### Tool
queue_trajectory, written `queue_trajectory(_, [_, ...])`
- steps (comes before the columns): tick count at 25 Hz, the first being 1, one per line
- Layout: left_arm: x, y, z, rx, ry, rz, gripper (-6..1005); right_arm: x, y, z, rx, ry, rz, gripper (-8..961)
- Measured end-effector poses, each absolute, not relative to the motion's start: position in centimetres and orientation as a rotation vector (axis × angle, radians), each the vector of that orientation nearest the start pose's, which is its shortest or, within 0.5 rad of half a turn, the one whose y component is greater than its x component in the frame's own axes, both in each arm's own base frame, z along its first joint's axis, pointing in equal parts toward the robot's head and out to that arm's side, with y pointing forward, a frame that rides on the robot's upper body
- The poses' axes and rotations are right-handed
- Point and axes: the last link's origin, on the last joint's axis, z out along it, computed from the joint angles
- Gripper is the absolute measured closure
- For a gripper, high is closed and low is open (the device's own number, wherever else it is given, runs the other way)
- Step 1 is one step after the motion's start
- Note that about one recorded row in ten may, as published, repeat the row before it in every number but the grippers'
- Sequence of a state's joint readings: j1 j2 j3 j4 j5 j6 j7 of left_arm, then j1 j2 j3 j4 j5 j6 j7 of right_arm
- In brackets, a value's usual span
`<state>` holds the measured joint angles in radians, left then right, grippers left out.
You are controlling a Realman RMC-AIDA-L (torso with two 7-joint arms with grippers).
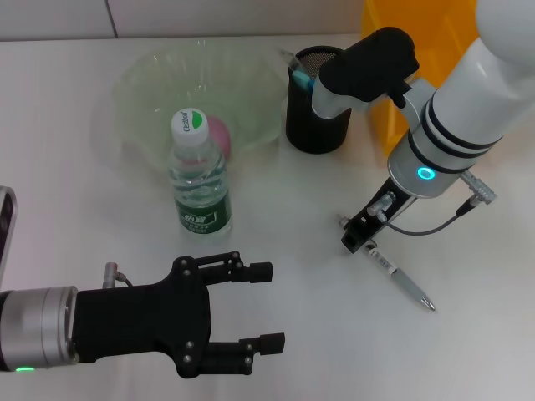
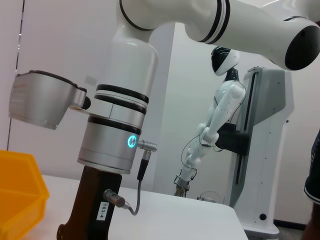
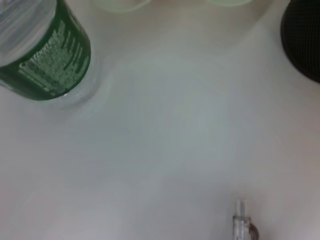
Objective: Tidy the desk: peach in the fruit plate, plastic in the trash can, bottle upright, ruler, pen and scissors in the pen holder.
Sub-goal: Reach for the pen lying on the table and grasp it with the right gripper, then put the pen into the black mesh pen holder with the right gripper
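Note:
A silver pen point(image 1: 401, 280) lies on the white desk at the right. My right gripper point(image 1: 358, 237) is down at the pen's far end; the right wrist view shows the pen's end point(image 3: 241, 226). A green-labelled water bottle point(image 1: 201, 180) stands upright in front of a translucent fruit plate point(image 1: 142, 83) that holds a pink peach point(image 1: 221, 134). The bottle also shows in the right wrist view point(image 3: 45, 50). A black mesh pen holder point(image 1: 318, 117) stands behind the right gripper, with a teal item point(image 1: 301, 79) sticking out. My left gripper point(image 1: 267, 307) is open and empty near the front left.
A yellow bin point(image 1: 418, 50) stands at the back right, partly behind my right arm; it also shows in the left wrist view point(image 2: 20, 200). The pen holder's edge point(image 3: 305, 45) shows in the right wrist view. Another robot point(image 2: 215, 125) stands far off.

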<state>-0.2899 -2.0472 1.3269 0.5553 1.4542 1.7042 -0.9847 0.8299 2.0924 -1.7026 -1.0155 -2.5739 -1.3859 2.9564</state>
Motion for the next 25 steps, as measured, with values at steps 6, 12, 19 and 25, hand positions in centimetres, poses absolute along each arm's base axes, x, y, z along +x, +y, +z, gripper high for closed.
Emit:
queue_trajectory(6, [-25.86, 22.90, -4.51, -2.910, -0.259, -1.071, 230, 15.81, 35.94, -8.10, -2.485, 1.100, -0.711, 598])
queue_trajectory(12, [-25.87, 22.92, -4.51, -2.910, -0.260, -1.069, 230, 16.08, 35.95, -8.18, -2.479, 1.109, -0.722, 625])
queue_trajectory(19, [-25.89, 22.94, -4.53, -2.909, -0.261, -1.067, 230, 15.95, 35.96, -8.31, -2.483, 1.094, -0.730, 725])
queue_trajectory(25, [-25.99, 23.07, -4.60, -2.904, -0.266, -1.052, 231, 15.84, 36.01, -8.22, -2.488, 1.088, -0.718, 767])
